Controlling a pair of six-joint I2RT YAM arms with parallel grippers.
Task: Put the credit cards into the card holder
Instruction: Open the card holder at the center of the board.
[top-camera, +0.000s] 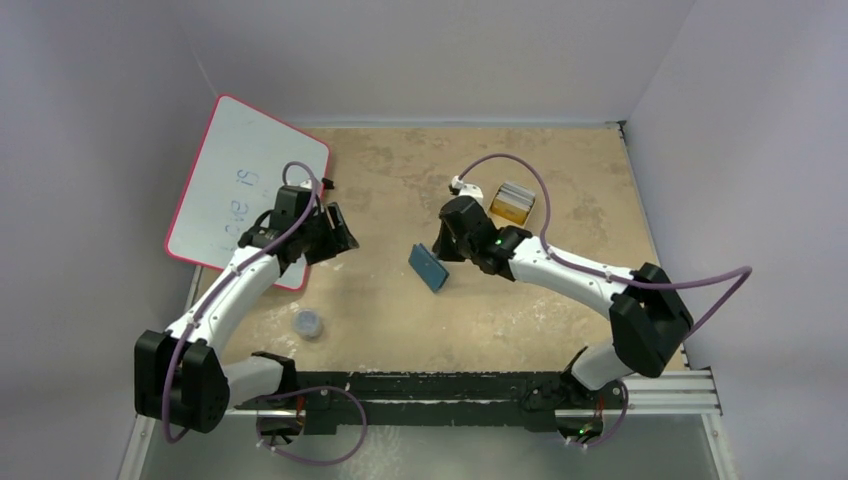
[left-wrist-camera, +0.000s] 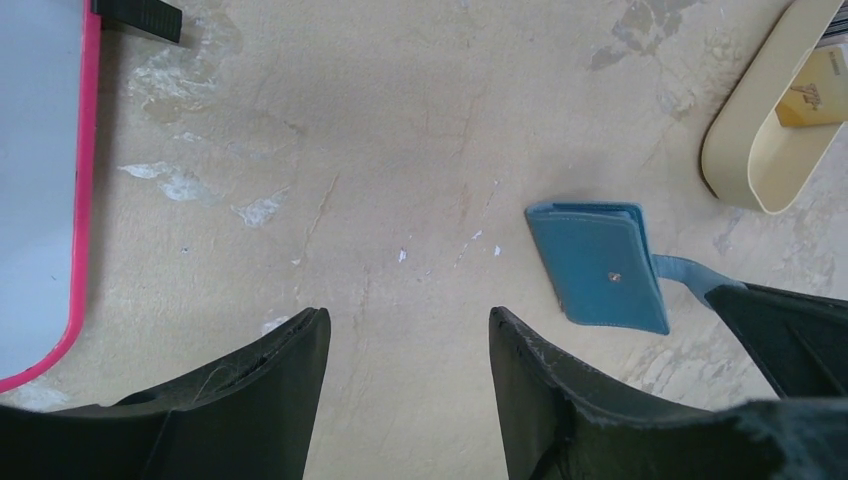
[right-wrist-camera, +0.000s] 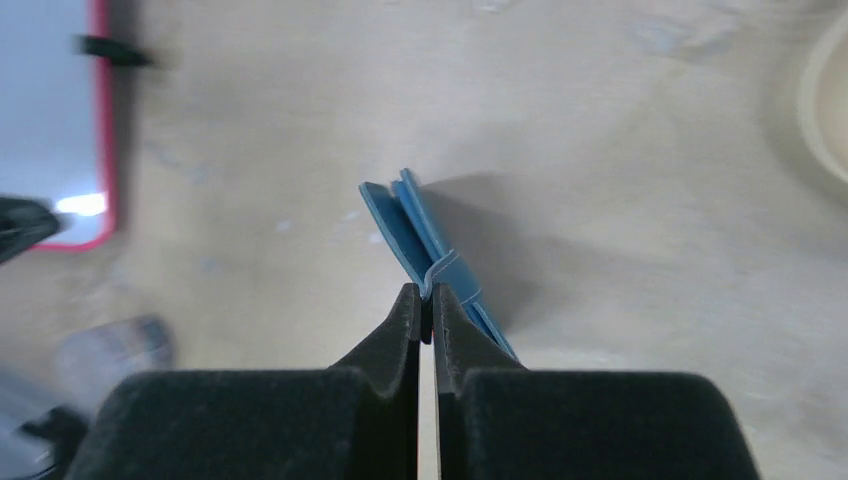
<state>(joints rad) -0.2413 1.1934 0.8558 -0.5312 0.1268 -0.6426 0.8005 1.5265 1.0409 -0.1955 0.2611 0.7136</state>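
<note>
The card holder is a closed teal-blue wallet near the table's middle, held up in the air. A thin blue strap runs from it into my right gripper, whose jaws are shut on that strap. In the left wrist view the card holder shows with the strap leading to a right finger. The credit cards, orange-yellow and grey, stand in a beige tray behind the right gripper. My left gripper hovers open over bare table left of the holder, with nothing between its fingers.
A pink-rimmed whiteboard lies at the far left, partly under the left arm. A small round grey cap sits near the table's front left. The walls close in at the back and on both sides.
</note>
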